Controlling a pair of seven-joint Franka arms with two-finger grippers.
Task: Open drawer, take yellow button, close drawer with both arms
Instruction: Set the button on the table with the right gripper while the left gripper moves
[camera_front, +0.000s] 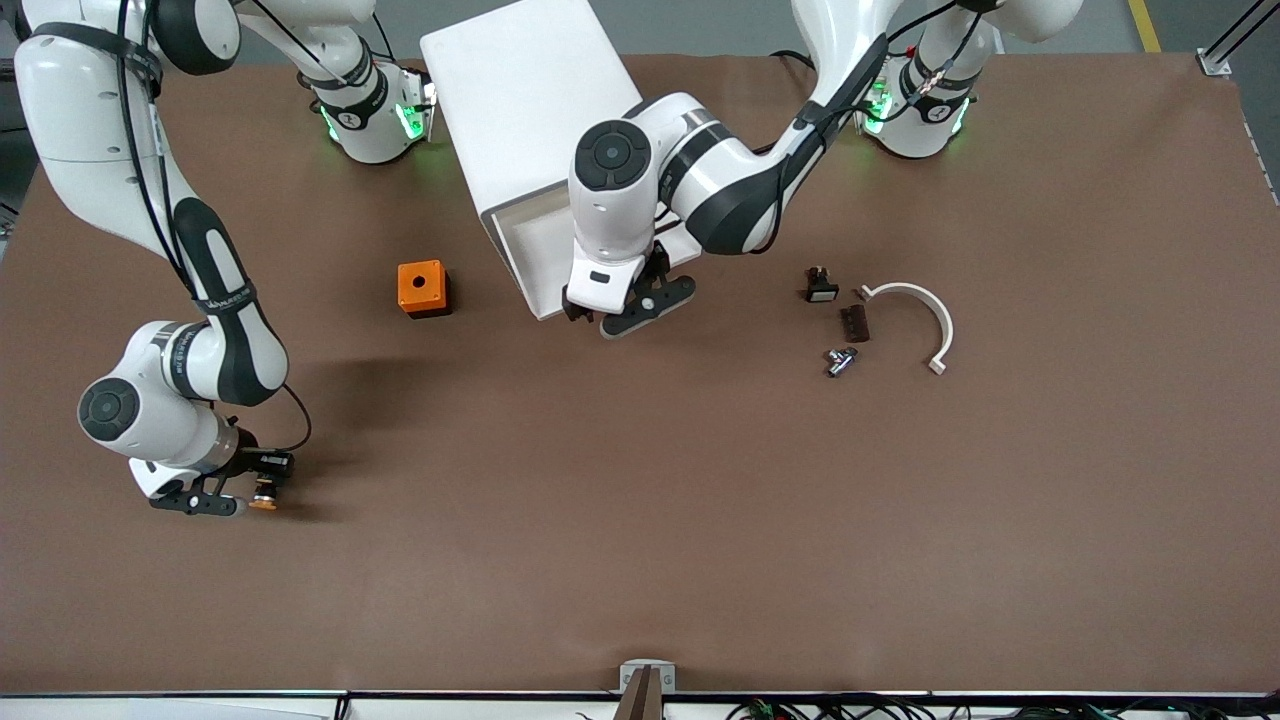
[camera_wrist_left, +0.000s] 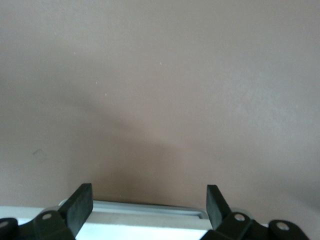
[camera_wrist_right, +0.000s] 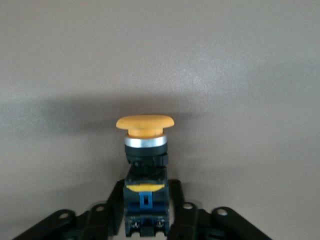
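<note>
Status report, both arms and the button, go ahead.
Left gripper open at drawer front. Right gripper low over the table, fingers beside button. Nothing in the way.

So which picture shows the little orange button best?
The right wrist view: the button fills the middle, showing its orange cap, silver ring, black body and blue end between the right hand's fingers. The front view shows it only as a tiny orange speck at that hand. The left wrist view shows none of it.
</note>
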